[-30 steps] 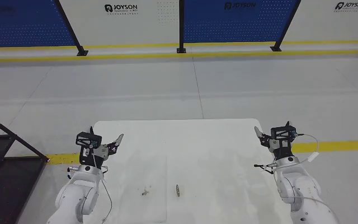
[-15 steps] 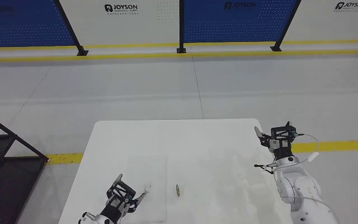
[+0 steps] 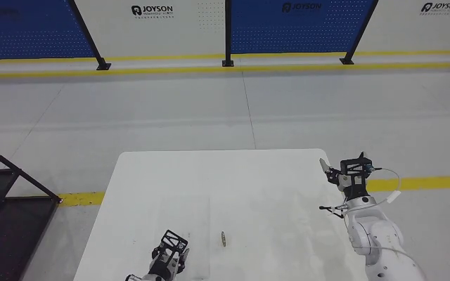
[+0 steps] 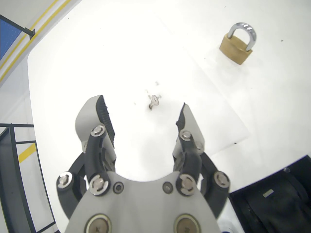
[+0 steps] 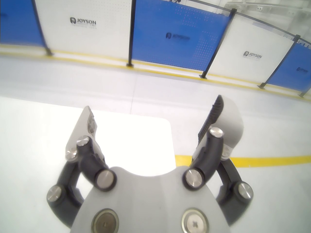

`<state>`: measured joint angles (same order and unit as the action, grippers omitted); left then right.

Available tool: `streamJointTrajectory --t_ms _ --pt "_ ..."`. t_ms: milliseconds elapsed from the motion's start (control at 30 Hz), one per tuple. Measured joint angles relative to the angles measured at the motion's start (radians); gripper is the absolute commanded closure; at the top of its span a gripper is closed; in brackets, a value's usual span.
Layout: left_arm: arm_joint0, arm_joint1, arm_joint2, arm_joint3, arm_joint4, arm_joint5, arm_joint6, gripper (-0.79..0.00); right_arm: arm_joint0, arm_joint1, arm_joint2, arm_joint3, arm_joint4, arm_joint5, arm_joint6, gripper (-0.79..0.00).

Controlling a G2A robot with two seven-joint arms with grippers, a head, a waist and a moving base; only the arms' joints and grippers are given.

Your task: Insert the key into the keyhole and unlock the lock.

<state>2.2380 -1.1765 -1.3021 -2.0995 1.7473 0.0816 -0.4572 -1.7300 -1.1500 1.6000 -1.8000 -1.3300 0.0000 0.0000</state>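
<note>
A small silver key (image 4: 153, 101) lies flat on the white table (image 3: 246, 183), near its front edge. My left gripper (image 4: 142, 101) hangs open just above it, and the key sits a little past the gap between the fingertips, untouched. In the top view the left gripper (image 3: 171, 247) stands over the key's spot. A brass padlock (image 4: 237, 47) with a steel shackle lies farther along the table, and in the top view this padlock (image 3: 223, 239) is right of the left gripper. My right gripper (image 5: 153, 104) is open and holds nothing, at the table's right edge (image 3: 341, 170).
A thin clear sheet (image 4: 218, 112) covers the patch of table under the key. A black frame (image 3: 17, 186) stands off the table's left side. A black case (image 4: 279, 195) sits past the table's front edge. Blue and white barriers line the far floor.
The left arm swung from the table's left edge down to the front, then closed in over the key with its fingers still open. The right arm has not moved.
</note>
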Motion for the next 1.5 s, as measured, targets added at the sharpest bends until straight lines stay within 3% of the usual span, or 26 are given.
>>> streamJointTrajectory --t_ms 267,533,733,1000,1100,1133,1500 --pt "-0.095 -0.009 0.028 0.076 -0.05 -0.004 -0.068 -0.382 0.0 0.0 0.0 0.0 0.0 0.0 0.0 -0.785" --pt "-0.15 -0.016 0.072 0.132 -0.036 0.003 -0.093 -0.308 0.0 0.0 0.0 0.0 0.0 0.0 0.0 -0.785" --pt "-0.177 -0.021 0.087 0.15 -0.026 0.02 -0.115 -0.299 0.0 0.0 0.0 0.0 0.0 0.0 0.0 -0.785" --pt "-0.196 -0.024 0.096 0.171 -0.028 0.017 -0.126 -0.16 0.0 0.0 0.0 0.0 0.0 0.0 0.0 -0.785" --pt "-0.198 -0.024 0.096 0.177 -0.027 0.018 -0.125 -0.08 0.0 0.0 0.0 0.0 0.0 0.0 0.0 -0.785" --pt "-0.198 -0.024 0.096 0.178 -0.027 0.018 -0.125 -0.003 0.0 0.0 0.0 0.0 0.0 0.0 0.0 -0.785" --pt "-0.192 -0.024 0.083 0.164 -0.029 0.027 -0.11 0.0 0.0 0.0 0.0 0.0 0.0 0.0 0.0 -0.785"
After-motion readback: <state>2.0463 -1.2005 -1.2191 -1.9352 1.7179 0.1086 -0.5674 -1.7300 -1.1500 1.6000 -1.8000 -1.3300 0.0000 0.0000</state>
